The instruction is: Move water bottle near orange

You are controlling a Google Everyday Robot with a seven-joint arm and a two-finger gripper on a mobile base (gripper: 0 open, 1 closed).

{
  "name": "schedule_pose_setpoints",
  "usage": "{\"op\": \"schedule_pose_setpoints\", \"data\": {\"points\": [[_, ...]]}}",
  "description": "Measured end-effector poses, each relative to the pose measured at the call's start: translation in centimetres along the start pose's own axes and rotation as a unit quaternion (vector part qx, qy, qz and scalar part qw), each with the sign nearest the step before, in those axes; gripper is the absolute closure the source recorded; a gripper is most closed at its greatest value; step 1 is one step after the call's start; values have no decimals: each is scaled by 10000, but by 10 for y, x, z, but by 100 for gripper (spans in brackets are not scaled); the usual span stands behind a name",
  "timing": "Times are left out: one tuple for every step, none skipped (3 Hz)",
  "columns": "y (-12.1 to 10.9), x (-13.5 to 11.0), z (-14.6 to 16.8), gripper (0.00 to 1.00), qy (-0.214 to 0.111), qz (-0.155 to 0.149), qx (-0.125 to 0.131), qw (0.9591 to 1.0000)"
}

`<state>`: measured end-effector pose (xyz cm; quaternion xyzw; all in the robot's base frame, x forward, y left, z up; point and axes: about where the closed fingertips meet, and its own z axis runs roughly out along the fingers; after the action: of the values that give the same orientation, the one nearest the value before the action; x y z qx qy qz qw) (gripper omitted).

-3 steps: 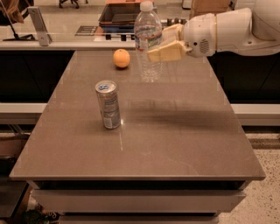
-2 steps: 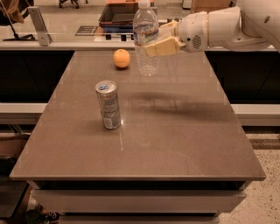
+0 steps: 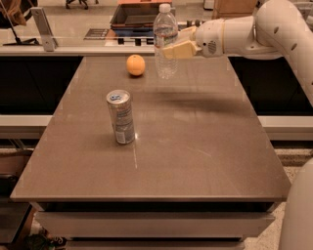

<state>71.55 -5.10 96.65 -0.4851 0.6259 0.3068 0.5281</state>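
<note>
The water bottle (image 3: 165, 41) is clear with a white cap and stands upright near the table's far edge, its base close to the tabletop. My gripper (image 3: 172, 47) reaches in from the right and is shut on the bottle's middle, with cream fingers (image 3: 182, 49) against its side. The orange (image 3: 136, 65) sits on the table just left of the bottle, a small gap between them.
A silver drink can (image 3: 121, 116) stands upright left of the table's centre. The brown table (image 3: 195, 146) has its edges all in view. Behind it runs a counter with a dark tray (image 3: 134, 14). My white arm (image 3: 274, 29) spans the upper right.
The gripper and the bottle have shifted away, toward the table's far edge, and slightly down. The can and the orange have not moved.
</note>
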Motion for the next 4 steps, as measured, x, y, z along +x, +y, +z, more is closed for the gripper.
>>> {"op": "schedule_pose_setpoints", "data": {"points": [[-21, 17, 6, 100, -75, 63, 165, 9998], [-35, 36, 13, 100, -34, 120, 337, 9994], [-48, 71, 24, 100, 30, 204, 552, 9983], [-48, 71, 24, 100, 29, 204, 550, 9983]]}}
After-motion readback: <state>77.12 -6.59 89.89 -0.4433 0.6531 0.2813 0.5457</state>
